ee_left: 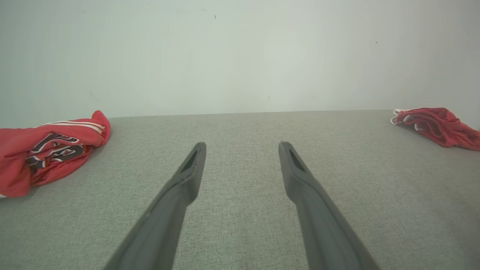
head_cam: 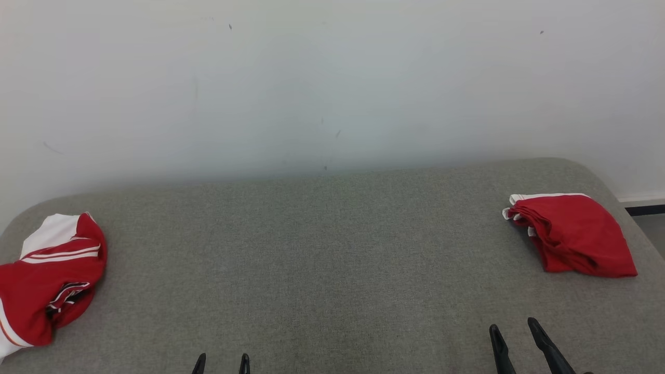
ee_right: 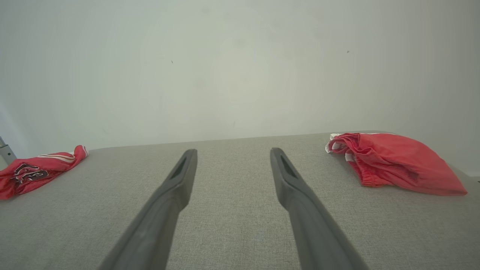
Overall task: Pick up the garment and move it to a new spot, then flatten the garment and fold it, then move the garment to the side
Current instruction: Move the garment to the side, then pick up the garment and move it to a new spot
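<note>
**Cat. entry: 2 red garments on grey padded surface (head_cam: 332,249), both grippers idle**

Crumpled red/white garment (head_cam: 52,275) at the surface's left edge, unfolded, prob. the one to pick up. Folded red garment (head_cam: 576,239) at far right, well apart, looks already set aside. Gap betw. them prob. the work area for flattening. Left gripper (head_cam: 222,361) & right gripper (head_cam: 513,326) sit low at near edge, fingers spread, grasping nothing, neither near cloth. Reads as ready pose, pickup not yet begun.

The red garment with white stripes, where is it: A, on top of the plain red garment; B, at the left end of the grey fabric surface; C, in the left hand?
B: the red garment with white stripes lies crumpled at the left end of the grey fabric surface.
</note>
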